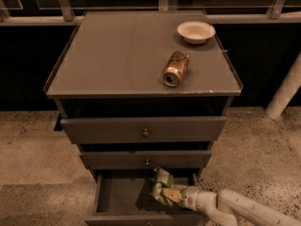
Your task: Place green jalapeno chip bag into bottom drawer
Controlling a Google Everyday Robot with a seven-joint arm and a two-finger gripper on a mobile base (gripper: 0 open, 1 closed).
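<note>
The green jalapeno chip bag (161,185) is crumpled and hangs over the right half of the open bottom drawer (120,197), just under the middle drawer's front. My gripper (170,193) reaches in from the lower right on a white arm and is shut on the bag's lower right side. The bag's bottom is hidden behind the gripper, so I cannot tell whether it touches the drawer floor.
A bronze-gold soda can (175,68) lies on its side on the cabinet top (117,55), with a white bowl (195,31) at the back right. The top drawer (143,128) and middle drawer (146,158) stick out slightly. A white post (284,91) stands at the right.
</note>
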